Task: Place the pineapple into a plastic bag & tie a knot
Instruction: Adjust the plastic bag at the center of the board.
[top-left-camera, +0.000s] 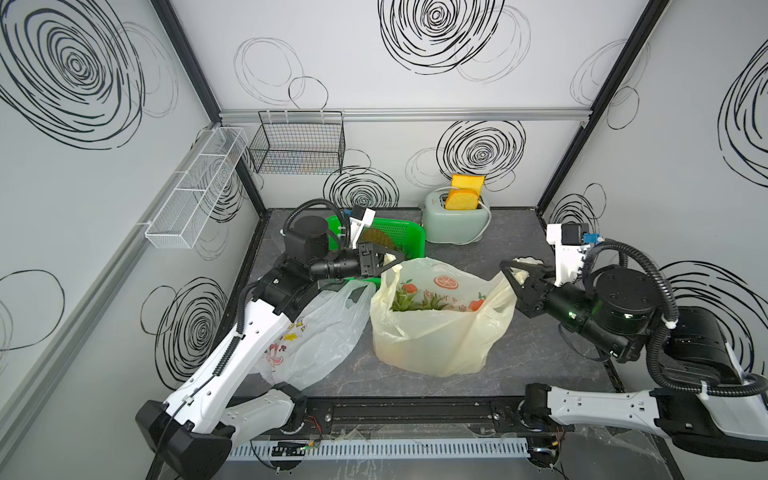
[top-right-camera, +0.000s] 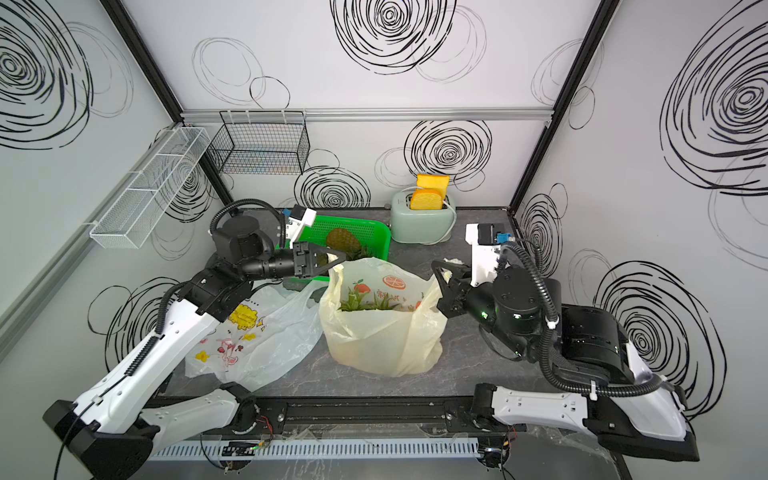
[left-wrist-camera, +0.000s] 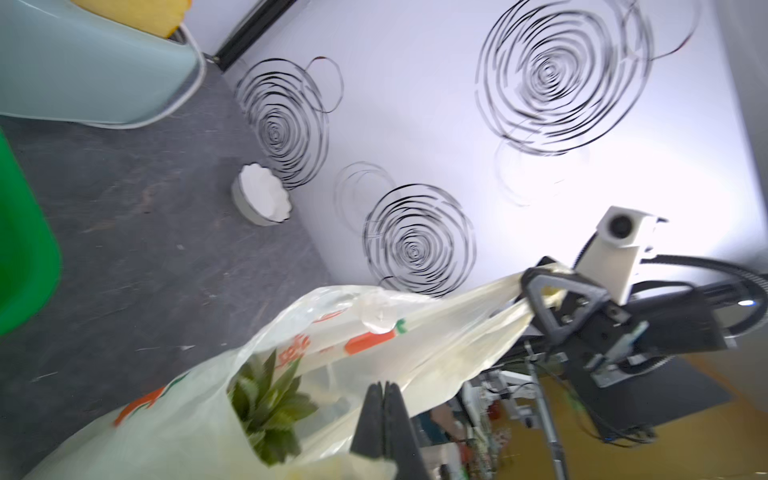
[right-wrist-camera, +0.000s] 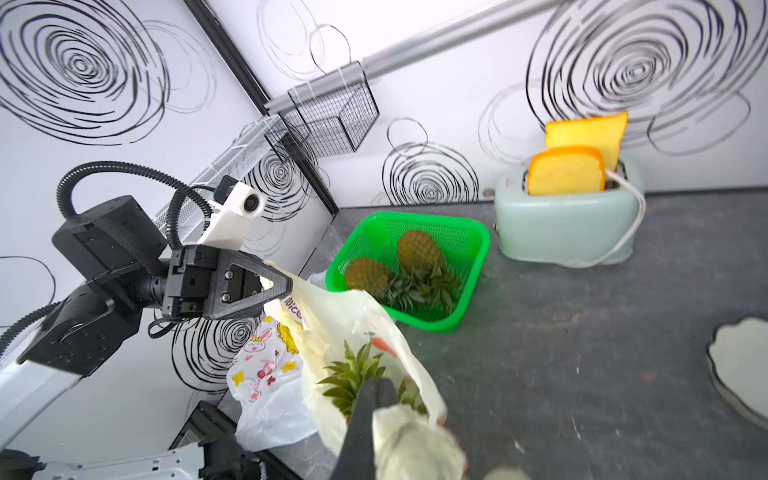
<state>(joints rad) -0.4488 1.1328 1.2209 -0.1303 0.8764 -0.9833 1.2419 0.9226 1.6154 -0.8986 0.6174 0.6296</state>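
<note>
A pale yellow plastic bag (top-left-camera: 436, 336) (top-right-camera: 382, 336) with orange fruit prints stands mid-table, mouth stretched open. The pineapple sits inside it; only its green crown (top-left-camera: 415, 304) (top-right-camera: 365, 304) (left-wrist-camera: 266, 407) (right-wrist-camera: 357, 372) shows. My left gripper (top-left-camera: 401, 259) (top-right-camera: 343, 255) (left-wrist-camera: 384, 384) is shut on the bag's left handle, held above the bag's left rim. My right gripper (top-left-camera: 505, 266) (top-right-camera: 434, 266) (right-wrist-camera: 378, 384) is shut on the right handle, whose bunched plastic (right-wrist-camera: 411, 440) spills beside the fingers. The bag rim hangs taut between both grippers.
A green basket (top-left-camera: 415, 235) (right-wrist-camera: 473, 257) holding two more pineapples stands behind the bag, beside my left wrist. A mint toaster (top-left-camera: 455, 226) with bread is at the back. A white printed bag (top-left-camera: 324, 332) lies under my left arm. A white dish (left-wrist-camera: 262, 199) sits by the right wall.
</note>
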